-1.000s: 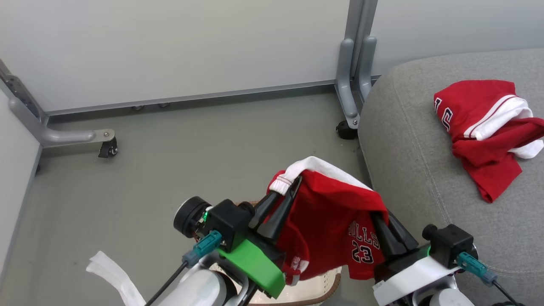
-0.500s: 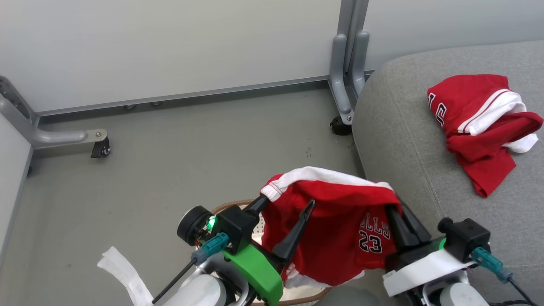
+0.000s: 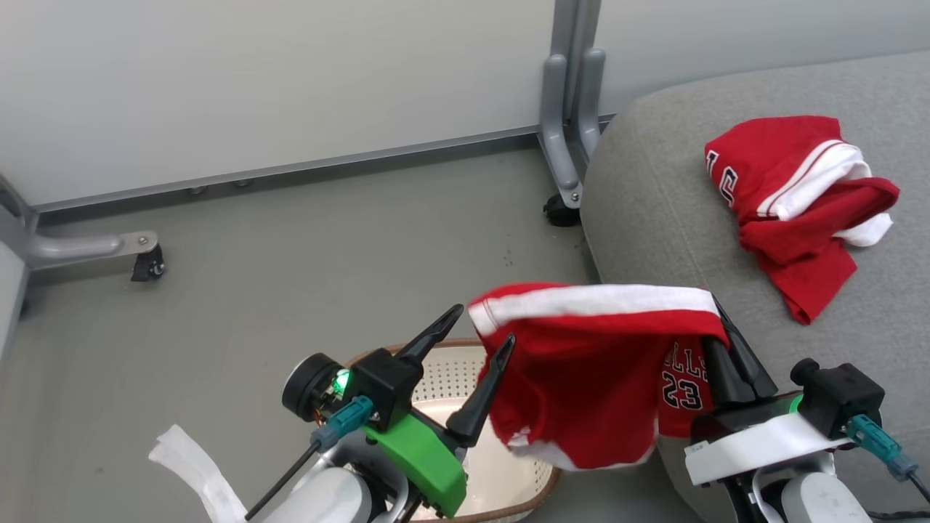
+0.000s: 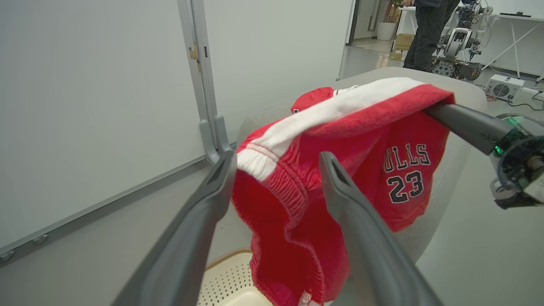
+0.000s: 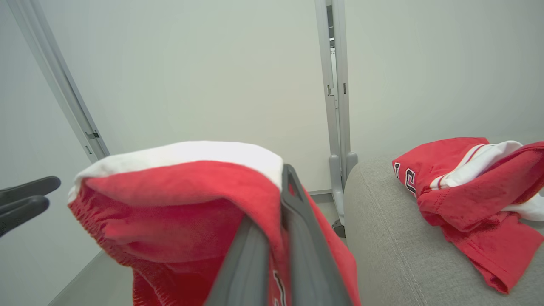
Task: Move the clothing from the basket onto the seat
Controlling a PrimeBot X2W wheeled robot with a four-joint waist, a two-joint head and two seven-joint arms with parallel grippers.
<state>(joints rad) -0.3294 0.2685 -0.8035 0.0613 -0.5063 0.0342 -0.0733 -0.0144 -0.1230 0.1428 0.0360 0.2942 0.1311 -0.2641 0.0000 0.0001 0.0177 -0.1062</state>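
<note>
Overhead, the head view shows the left gripper (image 3: 483, 325) with its two dark fingers spread wide and clasping nothing. The right gripper (image 3: 721, 327) is pinched tight on the leg end of the red shorts (image 3: 588, 363). The shorts hang in the air between the two arms, with "23" printed on the leg. Below them sits the laundry basket (image 3: 454, 374) on the grey floor. Its visible inside is bare cream perforated plastic, and the shorts and the left arm hide the rest. To the right, a red jersey (image 3: 785, 189) with white trim lies crumpled on the grey sofa seat (image 3: 654, 203), well apart from the shorts. A white strip (image 3: 196, 465) lies by the left arm.

The left wrist view adds the free waistband between the parted fingers of the left gripper (image 4: 278, 159). The fabric is perhaps brushing one finger, but I cannot tell. That view also shows a person's legs (image 4: 427, 29) and another robot (image 4: 457, 42) far behind the seat.

The right wrist view shows the right gripper (image 5: 280, 191) closed, with cloth caught between its fingers.
</note>
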